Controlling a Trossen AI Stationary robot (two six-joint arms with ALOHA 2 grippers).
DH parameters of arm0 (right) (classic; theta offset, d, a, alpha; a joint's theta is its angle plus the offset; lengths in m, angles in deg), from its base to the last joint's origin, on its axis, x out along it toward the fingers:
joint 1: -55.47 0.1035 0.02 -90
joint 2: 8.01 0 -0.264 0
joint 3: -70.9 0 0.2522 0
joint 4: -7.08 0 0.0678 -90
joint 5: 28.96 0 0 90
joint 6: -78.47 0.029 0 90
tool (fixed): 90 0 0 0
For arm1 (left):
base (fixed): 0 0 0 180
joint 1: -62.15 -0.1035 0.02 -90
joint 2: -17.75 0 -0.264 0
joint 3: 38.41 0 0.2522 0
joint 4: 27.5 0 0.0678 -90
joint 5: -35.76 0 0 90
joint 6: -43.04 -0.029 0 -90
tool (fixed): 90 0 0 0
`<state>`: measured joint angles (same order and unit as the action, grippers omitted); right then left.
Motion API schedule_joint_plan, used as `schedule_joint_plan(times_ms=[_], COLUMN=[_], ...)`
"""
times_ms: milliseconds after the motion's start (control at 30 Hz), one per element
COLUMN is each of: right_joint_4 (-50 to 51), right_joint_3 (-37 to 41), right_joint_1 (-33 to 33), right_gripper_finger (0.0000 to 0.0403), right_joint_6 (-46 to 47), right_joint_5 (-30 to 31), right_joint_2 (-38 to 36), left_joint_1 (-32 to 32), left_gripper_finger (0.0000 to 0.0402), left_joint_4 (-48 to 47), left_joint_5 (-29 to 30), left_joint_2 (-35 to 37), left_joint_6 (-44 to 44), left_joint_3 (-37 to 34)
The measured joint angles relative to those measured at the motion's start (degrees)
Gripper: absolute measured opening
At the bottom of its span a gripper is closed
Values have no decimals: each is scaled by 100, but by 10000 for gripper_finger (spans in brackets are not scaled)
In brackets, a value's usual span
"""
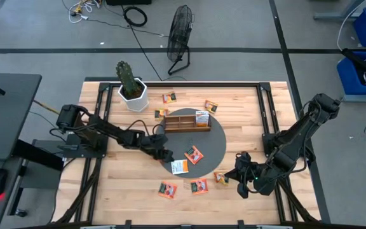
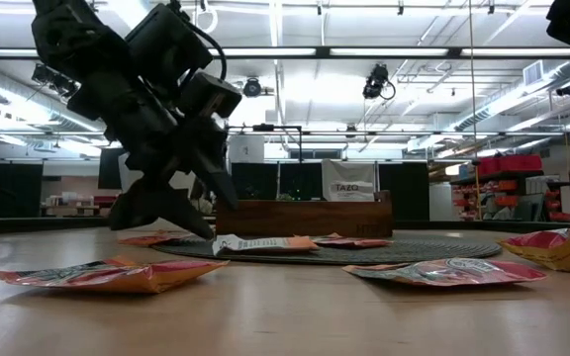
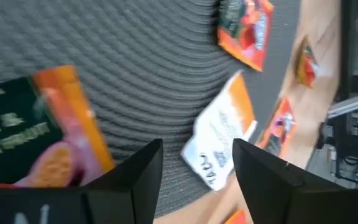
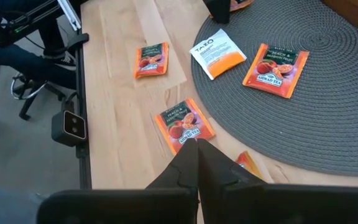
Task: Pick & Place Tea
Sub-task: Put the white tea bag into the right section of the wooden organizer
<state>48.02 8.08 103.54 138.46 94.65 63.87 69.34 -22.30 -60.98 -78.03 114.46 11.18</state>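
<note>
Several tea sachets lie flat on the wooden table and on the round grey mat (image 1: 215, 143). A white-and-orange sachet (image 1: 180, 166) (image 3: 219, 140) lies at the mat's near edge. My left gripper (image 1: 165, 153) (image 3: 197, 165) is low over the mat and open, one finger on each side of that sachet's nearest corner. Another orange-and-green sachet (image 3: 42, 137) lies on the mat close beside it. My right gripper (image 1: 241, 181) (image 4: 197, 165) is shut and hangs above the table near the mat's near right edge, over an orange sachet (image 4: 184, 124). One sachet (image 1: 201, 117) stands in the wooden tray (image 1: 186, 122).
A potted cactus (image 1: 132, 89) stands at the table's far left. More orange sachets lie at the near edge (image 1: 167, 189) (image 1: 199, 186), beside my right gripper (image 1: 221, 178), on the mat (image 1: 194, 154) and beyond the tray (image 1: 169, 97) (image 1: 211, 106). Black frame rails (image 1: 265, 108) run along the table's sides.
</note>
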Motion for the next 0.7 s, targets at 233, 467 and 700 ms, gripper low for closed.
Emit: schedule_joint_plan(times_ms=[233, 467, 700], right_joint_4=[6, 2, 35], right_joint_3=[0, 0, 0], right_joint_1=[0, 0, -1], right_gripper_finger=[0, 0, 0], right_joint_6=[-4, 17, 42], right_joint_5=[46, 46, 72], right_joint_2=[0, 2, 2], left_joint_1=[87, 139, 268], left_gripper_finger=[197, 197, 197], left_joint_4=[51, 23, 40], left_joint_5=[25, 50, -87], left_joint_2=[-85, -184, -181], left_joint_6=[-7, 46, 101], left_joint_3=[146, 173, 174])
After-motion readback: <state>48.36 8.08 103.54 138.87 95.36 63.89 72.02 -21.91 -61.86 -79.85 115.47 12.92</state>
